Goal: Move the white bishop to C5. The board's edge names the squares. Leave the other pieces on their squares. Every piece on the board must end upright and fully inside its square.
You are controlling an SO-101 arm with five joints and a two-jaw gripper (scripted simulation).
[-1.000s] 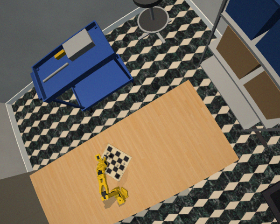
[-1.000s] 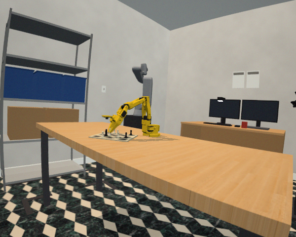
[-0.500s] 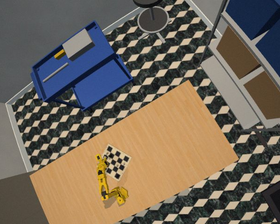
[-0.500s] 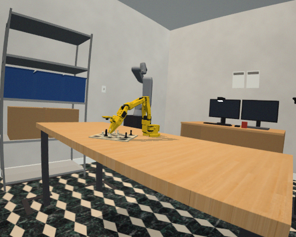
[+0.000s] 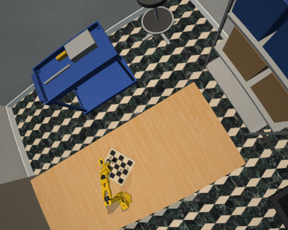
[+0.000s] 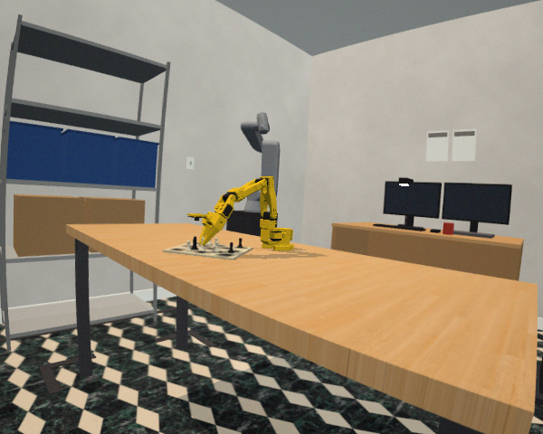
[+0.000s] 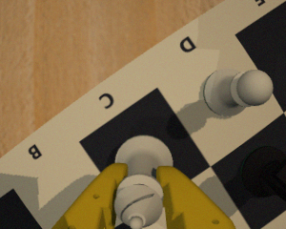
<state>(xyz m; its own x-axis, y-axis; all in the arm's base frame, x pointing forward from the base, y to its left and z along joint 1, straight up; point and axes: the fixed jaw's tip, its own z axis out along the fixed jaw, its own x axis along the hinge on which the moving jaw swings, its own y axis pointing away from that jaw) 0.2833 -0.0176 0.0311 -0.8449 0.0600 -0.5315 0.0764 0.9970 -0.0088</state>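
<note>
Bishop's in hand, hanging right over the dark C-file edge square.

White bishop [image 7: 138, 198] stands upright, pinched between the jaws; its base [image 7: 143, 156] looks barely above that square.

From the wrist, the yellow gripper [image 7: 138, 206] covers the lower body of the white bishop [image 7: 137, 198] and the squares beneath, the dark piece [image 7: 268, 172] beside the bishop is cut off at the right edge, and the chessboard [image 7: 150, 64] shows only letters B to E.
</note>
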